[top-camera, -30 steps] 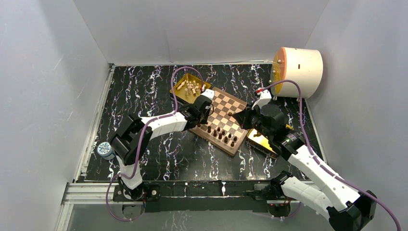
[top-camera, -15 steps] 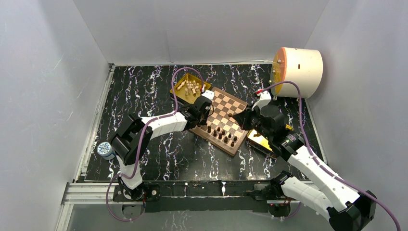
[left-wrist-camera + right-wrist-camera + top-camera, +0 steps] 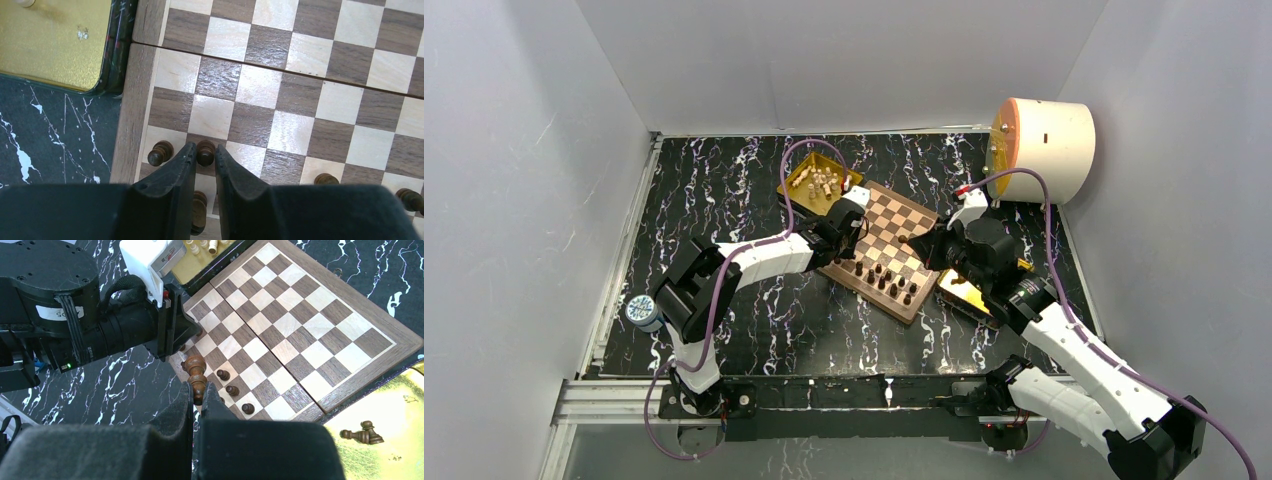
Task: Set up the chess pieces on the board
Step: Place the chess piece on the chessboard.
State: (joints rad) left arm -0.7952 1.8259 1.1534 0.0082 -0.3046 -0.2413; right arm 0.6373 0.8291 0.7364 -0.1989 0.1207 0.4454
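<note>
Left gripper: jaws a narrow slot apart, with a dark pawn standing upright between the tips. Both fingers look to be at or just off its sides; I can't tell if it is gripped or already let go. The pawn stands on a second-row square by the board edge. Another dark pawn is just beside it on the border side, and a dark piece sits under the fingers on the back row. The pawn's long axis is vertical and the fingers flank it along the row, so the clean exit is probably jaws wider, then straight up. Any sideways drift could clip the neighbour.

Right gripper: clamped on the lower end of a tall dark piece, which is near upright with its head above the tips. It hangs over the middle of the board, just beside the left gripper's fingers in the wrist view. The back row is its likely target, and the left arm is in the way, so the left arm should clear first.

The rest of the dark pawns are lined up along that side. Two dark pieces lie in the right gold tray. The pale pieces are in the far gold tray.
</note>
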